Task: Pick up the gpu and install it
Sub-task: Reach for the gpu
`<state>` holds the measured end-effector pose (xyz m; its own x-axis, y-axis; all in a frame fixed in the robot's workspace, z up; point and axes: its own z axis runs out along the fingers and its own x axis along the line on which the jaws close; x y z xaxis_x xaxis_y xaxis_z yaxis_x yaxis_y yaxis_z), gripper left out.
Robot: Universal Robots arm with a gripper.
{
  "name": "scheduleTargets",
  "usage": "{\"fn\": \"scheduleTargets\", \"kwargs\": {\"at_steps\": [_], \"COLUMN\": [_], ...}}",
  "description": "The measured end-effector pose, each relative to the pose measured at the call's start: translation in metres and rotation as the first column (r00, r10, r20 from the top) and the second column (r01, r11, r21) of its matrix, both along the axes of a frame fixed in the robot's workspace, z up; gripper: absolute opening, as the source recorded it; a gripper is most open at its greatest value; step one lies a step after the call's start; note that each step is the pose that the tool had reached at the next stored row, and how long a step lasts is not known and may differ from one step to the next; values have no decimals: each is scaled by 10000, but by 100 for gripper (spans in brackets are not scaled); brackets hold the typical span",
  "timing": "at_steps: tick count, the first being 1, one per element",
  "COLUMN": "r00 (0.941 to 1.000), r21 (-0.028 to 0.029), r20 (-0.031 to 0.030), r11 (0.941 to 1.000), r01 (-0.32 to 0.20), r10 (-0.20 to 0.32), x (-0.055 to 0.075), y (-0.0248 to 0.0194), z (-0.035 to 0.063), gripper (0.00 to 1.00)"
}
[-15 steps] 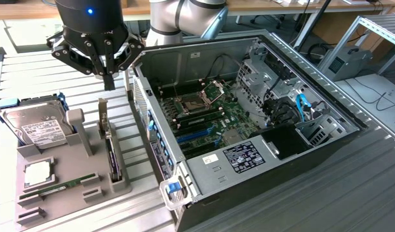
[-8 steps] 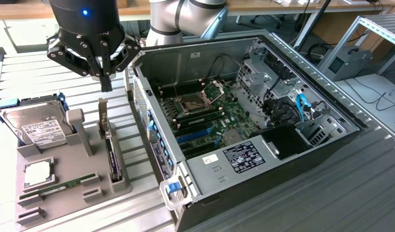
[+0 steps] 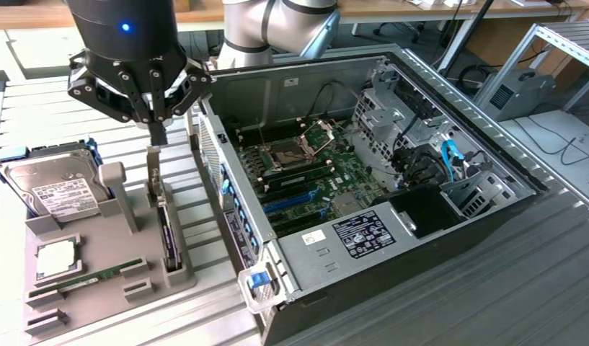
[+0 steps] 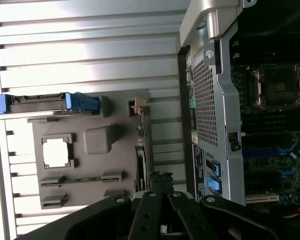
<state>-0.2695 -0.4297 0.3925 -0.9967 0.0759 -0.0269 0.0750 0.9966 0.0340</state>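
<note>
**A:** How far along is it?

**B:** Barely begun, I'd say; the graphics card (image 3: 169,231) stands on its long edge in a slot of the grey rack (image 3: 92,288) on the tabletop (image 3: 525,288), on the exterior view's left of the open computer case (image 3: 313,249); its silver bracket is at the far end, pointing up.

**A:** And the pincer?

**B:** The pincer (image 3: 158,138) hangs right over that bracket end with its fingers pressed together; I see nothing clamped between them. The tips come very close to the top of the bracket; I cannot tell whether they touch it.

**A:** So nothing has been lifted?

**B:** Not as far as I can see; in the wrist view the card (image 4: 139,160) lies along its slot in the rack, with the closed pincer (image 4: 160,176) above it. The hard drive (image 3: 58,191) and the memory stick (image 3: 87,277) sit in their own places on the rack too.

**A:** And inside the case?

**B:** The circuit board (image 3: 304,173) is exposed and no card stands in its blue slots (image 3: 294,202); so my judgement is that both the pick-up and the fitting are left to do.
</note>
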Motion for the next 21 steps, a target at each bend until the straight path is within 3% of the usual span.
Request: {"fn": "scheduleTargets", "kwargs": {"at_steps": [5, 21], "r00": [10000, 10000], "r21": [-105, -167], "r20": [0, 0], "r11": [9999, 9999], "r01": [0, 0], "r10": [0, 0], "x": [0, 0], "y": [-89, -135], "z": [-2, -4], "gripper": [11, 11]}}
